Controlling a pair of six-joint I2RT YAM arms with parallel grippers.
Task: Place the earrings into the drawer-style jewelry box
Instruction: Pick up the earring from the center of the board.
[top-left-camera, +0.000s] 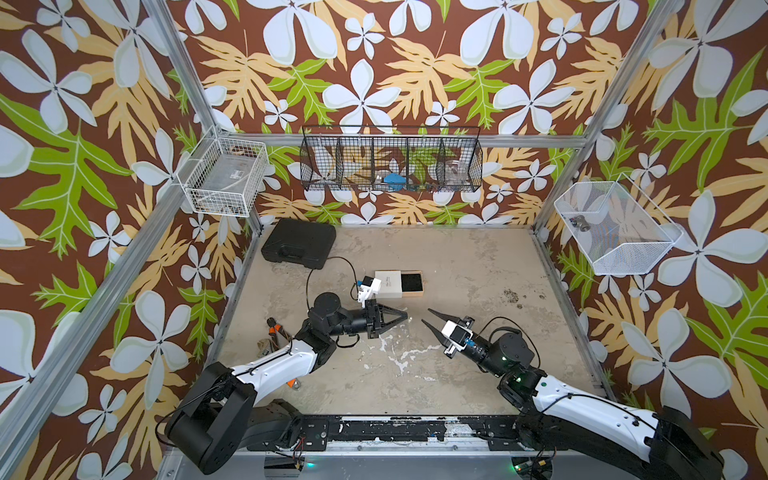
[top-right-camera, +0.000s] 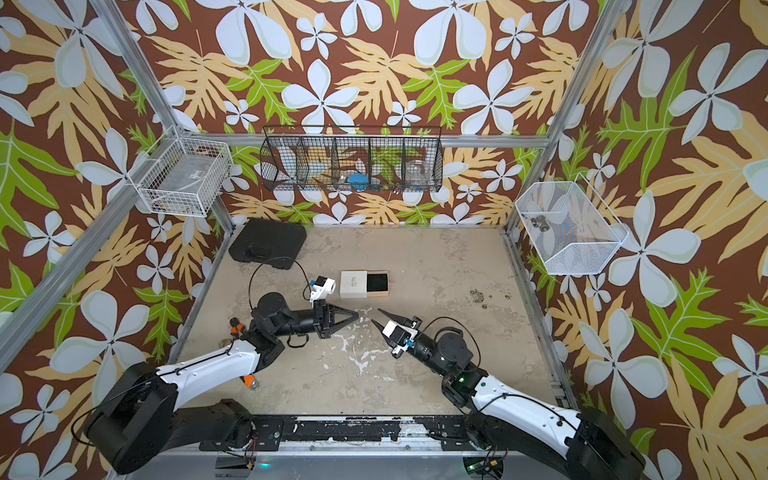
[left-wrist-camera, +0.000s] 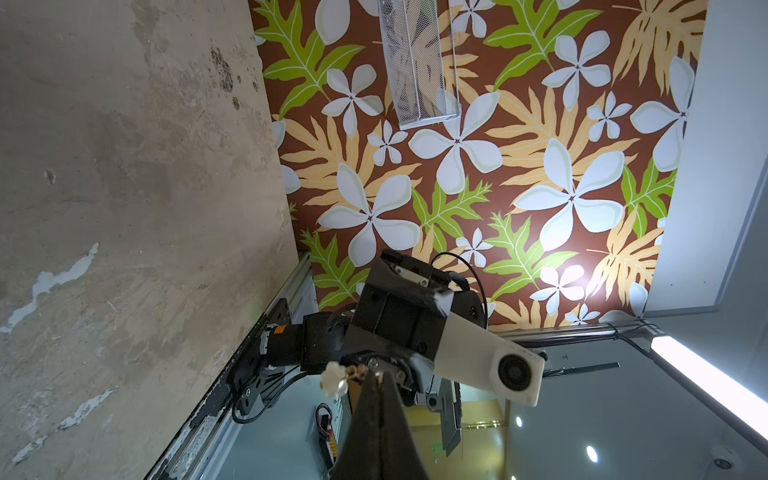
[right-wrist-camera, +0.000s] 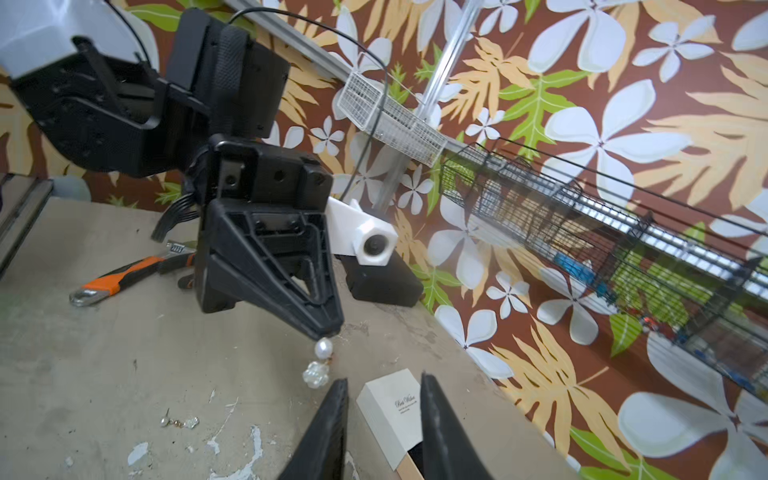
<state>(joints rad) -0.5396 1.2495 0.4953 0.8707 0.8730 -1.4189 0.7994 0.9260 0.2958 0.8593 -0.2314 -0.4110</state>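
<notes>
Left gripper (right-wrist-camera: 328, 332): clamped right down on one earring (right-wrist-camera: 319, 360). The pearl and clear bead dangle below the tip, and they look clear of the table (top-left-camera: 478, 270).
Right gripper (top-left-camera: 427, 316): jaws partly apart with nothing in them. It's pointing left at the other gripper's tip, near it but not touching.
Box (top-left-camera: 388, 282): flat on the table mid-scene, just on the far side of both tips.
Tray (top-left-camera: 411, 281): slid out of the box to the right. The black lining is showing and I can't spot any earring in it.
Second earring (right-wrist-camera: 179, 422): lying loose on the table on the near side of the tips. Only the right wrist view shows it.
Step in hand: my guess is the held earring goes over to the right gripper next.
Doing it well: I'd move slowly so the dangle doesn't swing. After the handover, aim for the middle of the black lining, not the white lid, and get low before opening so it doesn't bounce out.
Right arm's job: probably to move in and take the earring from the left gripper.
Risk: the box looks light, so a nudge could shove the tray back in. The hook could also snag on the fingertip when the jaws open.
</notes>
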